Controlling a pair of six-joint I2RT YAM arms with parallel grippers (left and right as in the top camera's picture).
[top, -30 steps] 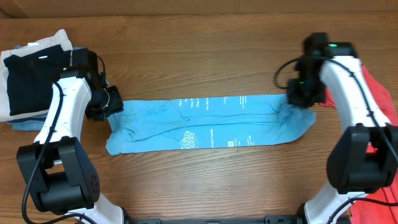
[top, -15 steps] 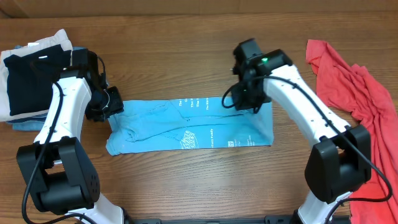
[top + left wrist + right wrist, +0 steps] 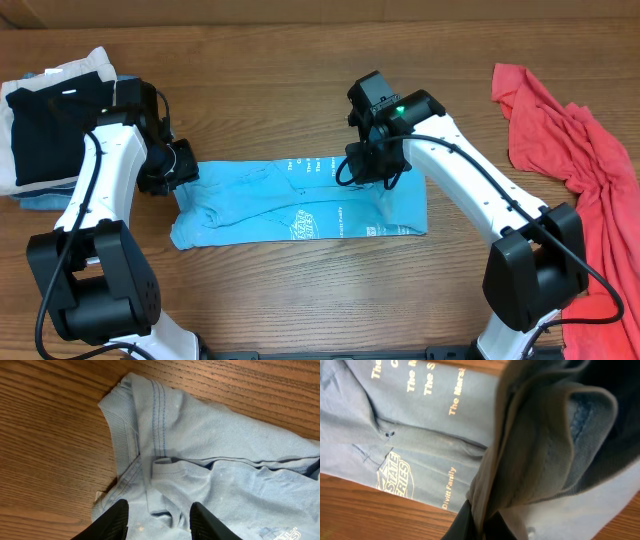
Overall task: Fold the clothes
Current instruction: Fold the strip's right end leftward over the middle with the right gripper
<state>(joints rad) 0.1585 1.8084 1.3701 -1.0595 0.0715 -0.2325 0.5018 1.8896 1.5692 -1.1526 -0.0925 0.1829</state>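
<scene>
Seen from above, the brown wooden table (image 3: 300, 90) fills nearly the whole view. The blue T-shirt (image 3: 290, 205) lies in a long band across its middle, with the right end lifted and turned back under the right gripper (image 3: 372, 168). The left gripper (image 3: 180, 165) sits at the shirt's left end. A stack of folded clothes (image 3: 50, 120) lies far left, and a red garment (image 3: 570, 170) is spread at the right edge. The left wrist view shows the left gripper (image 3: 159, 509) part open over the neck end on bare wood. The right wrist view shows the right gripper (image 3: 477, 527) clenched on bunched T-shirt (image 3: 420, 450) cloth above the table.
</scene>
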